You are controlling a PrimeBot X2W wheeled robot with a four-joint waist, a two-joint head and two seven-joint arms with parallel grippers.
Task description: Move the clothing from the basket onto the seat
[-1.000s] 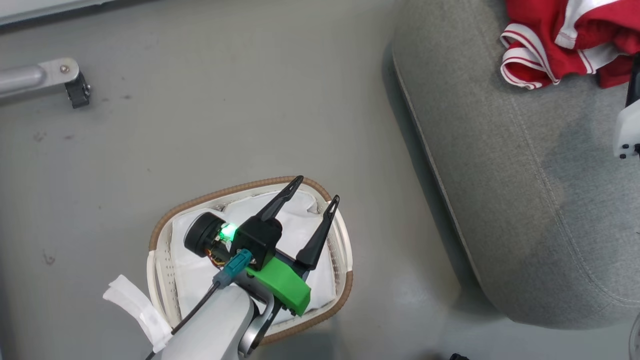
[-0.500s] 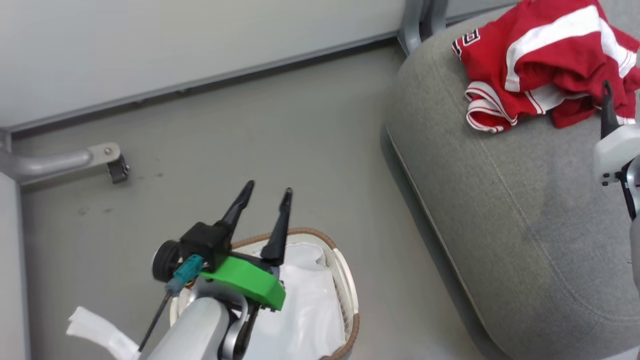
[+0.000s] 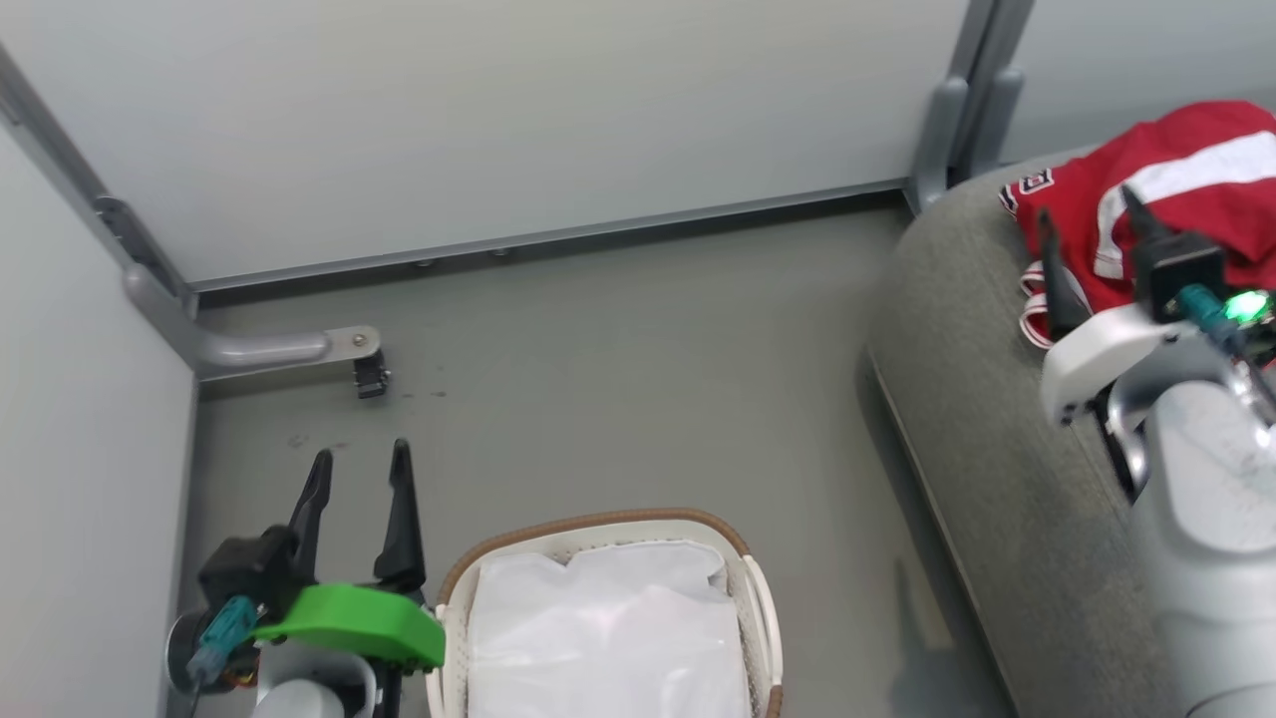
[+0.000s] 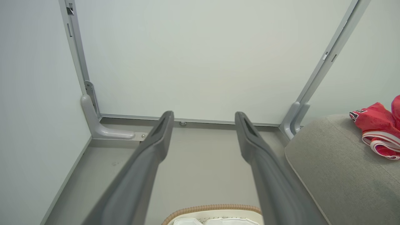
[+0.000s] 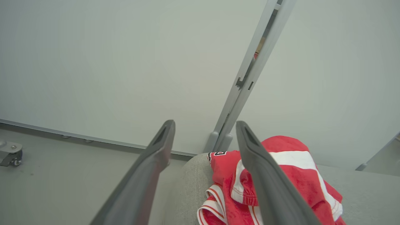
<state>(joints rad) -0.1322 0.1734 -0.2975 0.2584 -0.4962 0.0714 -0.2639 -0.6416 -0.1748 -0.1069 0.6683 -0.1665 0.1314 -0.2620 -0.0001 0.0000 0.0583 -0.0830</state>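
Observation:
The red clothing (image 3: 1186, 189) with white stripes lies in a heap on the grey seat (image 3: 1007, 479) at the right; it also appears in the left wrist view (image 4: 378, 131) and the right wrist view (image 5: 290, 175). The white basket (image 3: 598, 529) with its brown rim stands on the floor at the bottom, holding a white liner cloth (image 3: 608, 638). My left gripper (image 3: 359, 464) stands open to the left of the basket, with nothing between its fingers. My right gripper (image 3: 1087, 214) is open and raised in front of the clothing, not touching it.
Pale wall panels with grey frame posts (image 3: 957, 110) close off the far and left sides. A grey foot with a caster (image 3: 369, 374) sticks out over the floor at the left. Bare grey floor (image 3: 618, 379) lies between the basket and the seat.
The camera has tilted up, bringing the walls into view. My left gripper has come out from over the basket to its left side. My right gripper has risen clear of the clothing.

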